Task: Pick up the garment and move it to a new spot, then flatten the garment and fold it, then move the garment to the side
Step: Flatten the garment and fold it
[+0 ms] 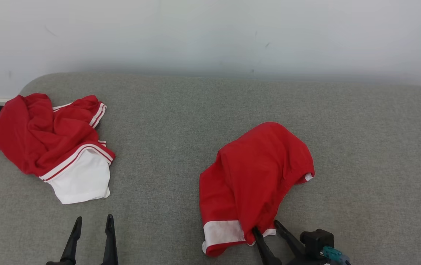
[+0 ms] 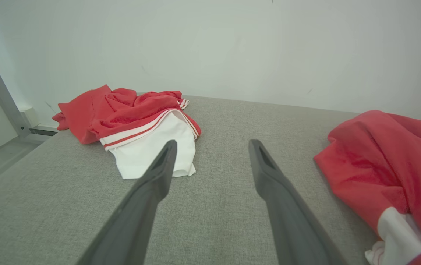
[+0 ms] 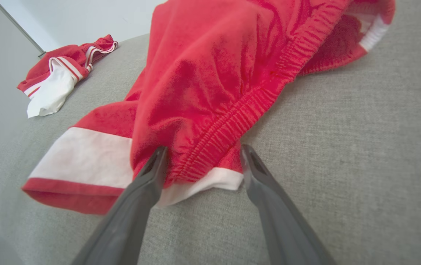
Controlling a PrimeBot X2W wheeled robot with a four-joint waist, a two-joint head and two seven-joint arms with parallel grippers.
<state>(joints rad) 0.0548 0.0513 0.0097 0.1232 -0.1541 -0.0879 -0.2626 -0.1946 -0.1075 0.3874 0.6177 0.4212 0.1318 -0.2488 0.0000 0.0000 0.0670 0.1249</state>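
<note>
While the jaws of the right gripper [image 1: 266,226] [image 3: 203,151] are spread wide, a bunched fold of the red fabric shorts with a white hem band [image 1: 258,165] [image 3: 214,73] is seen lying between them, unpinched; the gathered waistband runs down into the gap, and the white hem is spread on the surface just under the two tips. The shorts are heaped right of centre on the grey fabric-covered platform [image 1: 166,129], with their lower end towards the near edge. The near edge itself is cut off from view.

Bare grey cloth is seen on every side of the shorts: a broad strip to the right, a deep band behind them up to the far edge, where the platform meets the plain white wall [image 1: 210,33], and a wide stretch to the left across the middle.

The left gripper [image 1: 95,219] [image 2: 213,147] is held over the near left part of the platform, its jaws fully apart and nothing between them.

By the rounded far left corner a second crumpled garment, red with white stripes and a white panel [image 1: 41,140] [image 2: 133,117] [image 3: 59,70], is spread, its red side reaching the left edge. It is well apart from the shorts. Its white panel lies near, just beyond the left gripper.
</note>
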